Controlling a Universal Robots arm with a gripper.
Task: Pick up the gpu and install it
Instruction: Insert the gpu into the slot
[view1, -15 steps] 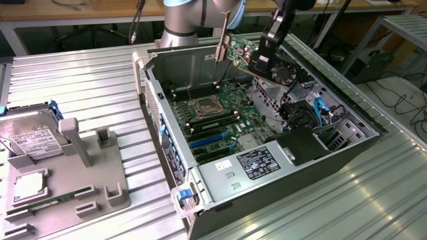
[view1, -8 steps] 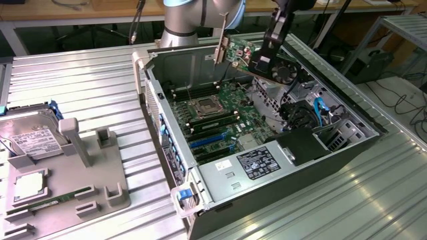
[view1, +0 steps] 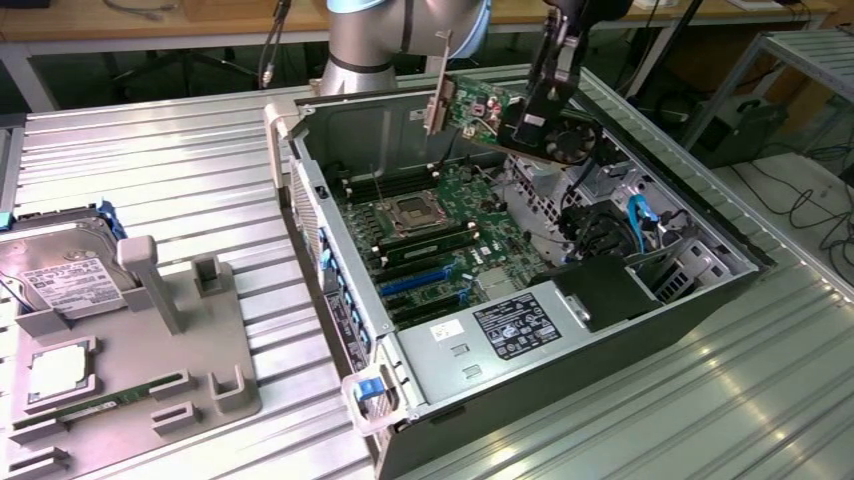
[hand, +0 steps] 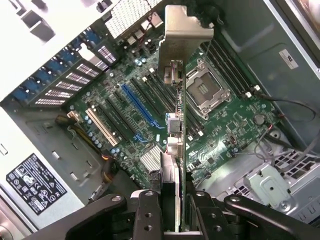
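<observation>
Halfway through the job: I hold the gpu (view1: 478, 108) in the air over the open computer case (view1: 694, 300), my fingers (hand: 148, 216) clamped on either face of the card near the middle of its length. The pick-up is done, by my reading. The install is not, since the card hangs clear of the motherboard (view1: 441, 215) and touches no slot.

From my fingers the card runs outward, edge-on in the wrist view. Its silver metal bracket (hand: 187, 30) sits at the end farthest from them. Below and beyond my fingers lies the green motherboard, with the long blue expansion slot (hand: 137, 102) just off to one side of the card's edge and the bare processor socket (hand: 205, 92) to the other. Both are well beneath the card.

The card itself is thin, flat and rectangular. The exterior view shows a green face dotted with small parts and a dark cooler close to my fingers, with the narrow bracket standing at right angles to the board. It looks rigid and is held tilted, not level with the motherboard.

Well away from my fingers, outside the case, a hard drive (view1: 67, 275) and a slim memory stick (view1: 127, 398) rest in a grey holder (view1: 200, 340) on the table (view1: 174, 170).
</observation>
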